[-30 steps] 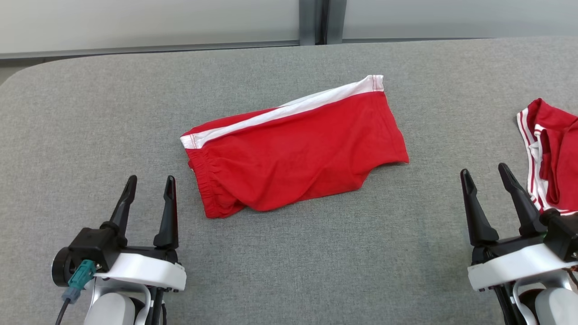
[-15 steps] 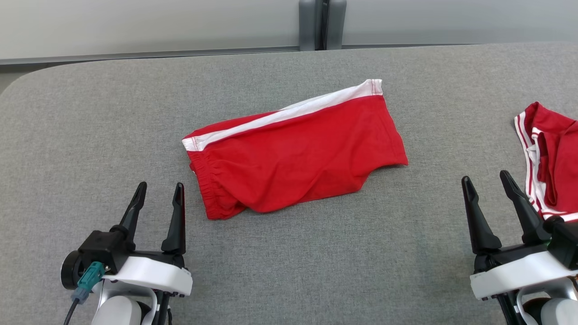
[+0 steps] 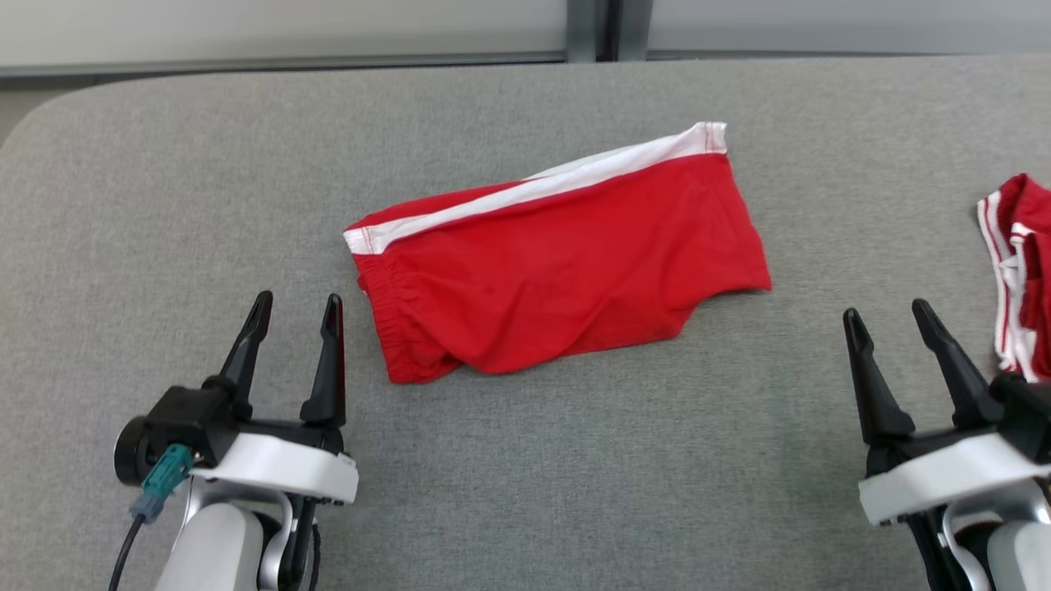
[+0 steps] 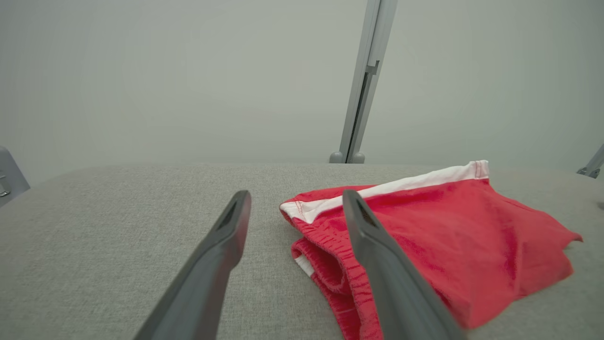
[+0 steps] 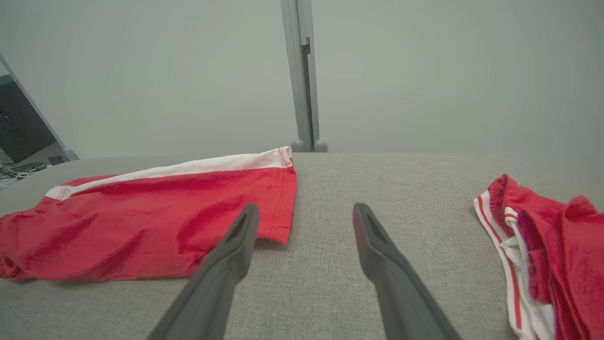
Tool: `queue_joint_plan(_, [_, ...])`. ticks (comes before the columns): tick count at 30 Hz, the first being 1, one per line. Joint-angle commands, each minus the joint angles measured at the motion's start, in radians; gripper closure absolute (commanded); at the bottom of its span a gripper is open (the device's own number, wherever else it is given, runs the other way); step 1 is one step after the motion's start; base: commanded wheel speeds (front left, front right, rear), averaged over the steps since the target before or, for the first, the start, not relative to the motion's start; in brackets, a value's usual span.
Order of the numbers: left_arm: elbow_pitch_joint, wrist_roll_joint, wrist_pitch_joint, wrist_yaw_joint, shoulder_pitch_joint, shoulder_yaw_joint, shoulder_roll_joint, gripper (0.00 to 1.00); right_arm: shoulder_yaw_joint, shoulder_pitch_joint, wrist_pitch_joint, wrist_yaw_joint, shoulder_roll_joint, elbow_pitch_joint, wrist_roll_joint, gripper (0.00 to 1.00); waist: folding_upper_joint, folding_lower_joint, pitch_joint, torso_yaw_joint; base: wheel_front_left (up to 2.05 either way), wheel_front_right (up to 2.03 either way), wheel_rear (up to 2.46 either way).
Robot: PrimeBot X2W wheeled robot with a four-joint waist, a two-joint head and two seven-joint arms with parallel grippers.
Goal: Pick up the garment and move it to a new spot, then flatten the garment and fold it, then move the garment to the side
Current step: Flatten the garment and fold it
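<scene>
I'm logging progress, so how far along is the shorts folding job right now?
Done: no neat fold yet; the red shorts lie rumpled on the table. In hand: nothing; left gripper and right gripper are open, short of the cloth. Left: flattening and folding the shorts, then moving them aside, perhaps toward the striped garment at right.

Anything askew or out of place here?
The red shorts with a white stripe lie skewed on the grey fabric table, lower edge rumpled. A second red-and-white garment sits crumpled beside the right gripper.
</scene>
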Motion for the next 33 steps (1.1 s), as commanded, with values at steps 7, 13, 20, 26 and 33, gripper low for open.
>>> queue_joint_plan(7, [-0.022, 0.007, -0.004, -0.017, -0.083, -0.02, -0.01, 0.0, 0.042, -0.182, 0.019, 0.0, -0.035, 0.14, 0.024, 0.0, 0.0, 0.0, 0.123, 0.07, 0.0, 0.0, 0.0])
queue_joint_plan(13, [-0.022, 0.007, -0.004, -0.025, -0.117, -0.029, -0.027, 0.0, 0.103, -0.349, 0.025, 0.0, -0.053, 0.376, 0.062, 0.0, 0.0, 0.0, 0.17, 0.106, 0.0, 0.0, 0.0])
queue_joint_plan(20, [-0.022, 0.009, -0.005, -0.028, -0.112, -0.021, -0.037, 0.0, 0.205, -0.434, 0.046, 0.0, -0.031, 0.56, 0.145, 0.44, 0.0, 0.0, 0.175, 0.109, 0.0, 0.0, 0.0])
queue_joint_plan(26, [-0.027, 0.02, -0.004, -0.031, -0.106, -0.006, -0.041, 0.0, 0.248, -0.445, 0.001, 0.001, -0.041, 0.598, 0.2, 1.0, 0.0, 0.0, 0.159, 0.091, 0.0, 0.0, 0.0])
queue_joint_plan(33, [-0.031, 0.035, -0.004, -0.033, -0.077, 0.011, -0.042, 0.0, 0.257, -0.342, -0.087, 0.001, -0.017, 0.562, 0.237, 1.0, 0.0, 0.0, 0.119, 0.05, 0.0, 0.0, 0.0])
